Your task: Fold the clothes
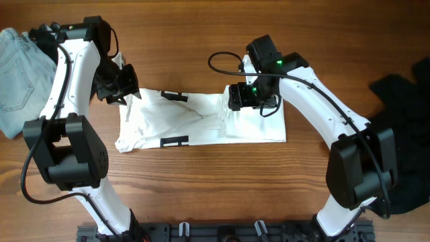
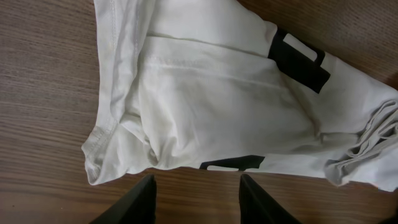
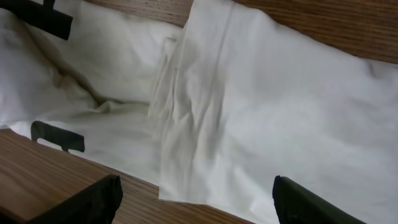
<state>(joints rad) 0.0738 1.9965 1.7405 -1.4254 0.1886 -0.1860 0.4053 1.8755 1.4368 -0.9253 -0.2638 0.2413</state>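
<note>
The white T-shirt with black bars (image 1: 201, 121) lies partly folded into a long band across the middle of the table. It also shows in the left wrist view (image 2: 224, 99) and the right wrist view (image 3: 267, 106). My left gripper (image 1: 123, 86) hovers at the shirt's left end, open and empty, its fingers (image 2: 198, 198) over the cloth. My right gripper (image 1: 236, 96) hovers over the shirt's folded right part, open wide and empty (image 3: 199, 199). A black garment (image 1: 403, 128) lies at the right edge of the table.
Light blue jeans (image 1: 17, 74) lie at the far left of the wooden table (image 1: 222, 181). The arms' bases stand at the near edge.
</note>
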